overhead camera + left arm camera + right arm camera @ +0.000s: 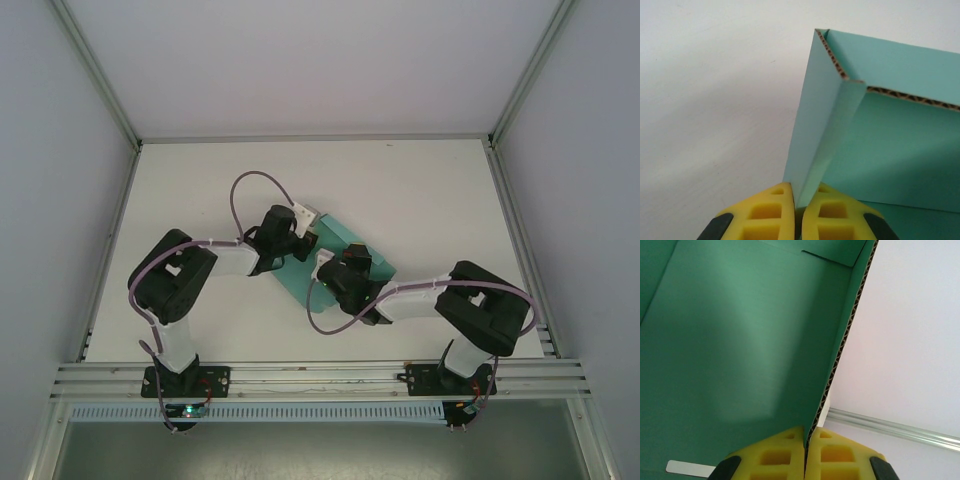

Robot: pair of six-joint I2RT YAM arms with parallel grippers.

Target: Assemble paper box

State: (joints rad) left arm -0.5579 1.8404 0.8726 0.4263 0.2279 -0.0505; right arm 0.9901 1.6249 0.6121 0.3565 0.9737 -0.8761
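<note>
Left tool [799, 202]: clamped on a raised corner wall of the box [347, 237]. Right tool [806, 440]: clamped on the edge of another side wall, probably to steady the box while walls are folded up. Box: partly formed, mid-desk [430, 190], between both arms.

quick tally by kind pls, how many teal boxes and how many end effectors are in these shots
paper box, teal: 1
end effectors, yellow-fingered: 2 (left end effector and right end effector, each shut on a wall of the paper box)
total: 3
</note>
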